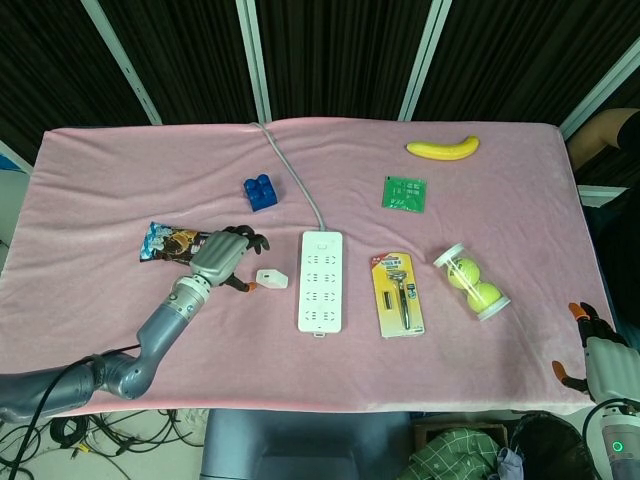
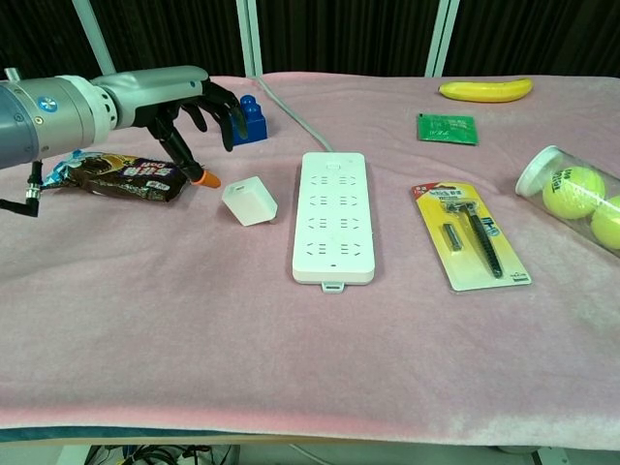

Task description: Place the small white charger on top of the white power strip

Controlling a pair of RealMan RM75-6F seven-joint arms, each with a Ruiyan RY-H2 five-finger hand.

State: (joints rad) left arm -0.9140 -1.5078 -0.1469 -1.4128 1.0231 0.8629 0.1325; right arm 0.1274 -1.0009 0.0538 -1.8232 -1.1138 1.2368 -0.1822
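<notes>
One small white charger (image 2: 249, 201), a blocky cube tipped on an edge, lies on the pink bench (image 2: 194, 320) just left of the white power strip (image 2: 333, 215). I see my left hand (image 2: 189, 107) beside it, fingers spread, holding nothing; my right hand (image 1: 600, 357) hangs off the bench corner, fingers apart.
</notes>
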